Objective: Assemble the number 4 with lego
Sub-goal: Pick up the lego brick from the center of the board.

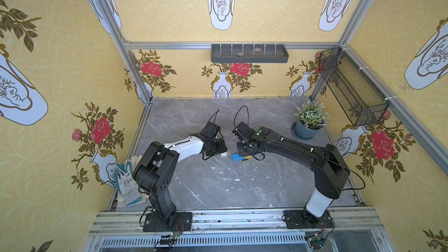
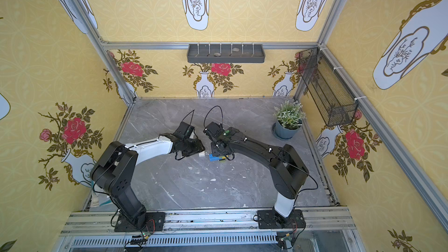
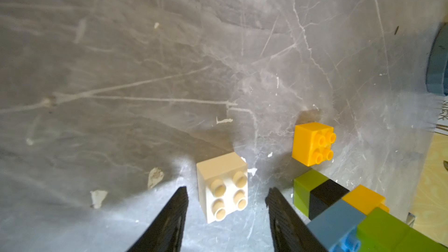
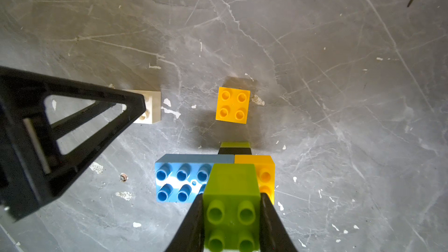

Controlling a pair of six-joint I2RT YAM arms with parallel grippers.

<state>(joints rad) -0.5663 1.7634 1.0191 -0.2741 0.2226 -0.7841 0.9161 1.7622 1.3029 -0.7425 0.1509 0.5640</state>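
A white brick (image 3: 223, 187) lies on the grey marbled table, studs facing the left wrist camera. My left gripper (image 3: 226, 191) is open, one finger on each side of the brick with a gap to both. My right gripper (image 4: 231, 197) is shut on a lime green brick (image 4: 231, 185), the nearest brick of the number 4 (image 1: 238, 158), a cluster with a blue brick (image 4: 179, 178), a yellow one (image 4: 265, 173) and a second green one (image 4: 235, 144). A loose yellow brick (image 4: 232, 105) lies just beyond it. In both top views the arms hide most of the lego.
A potted plant (image 1: 309, 122) stands at the back right of the table. Work gloves (image 1: 127, 183) lie at the left edge. A grey tray (image 1: 249, 53) hangs on the back wall and a wire basket (image 1: 351, 88) on the right wall.
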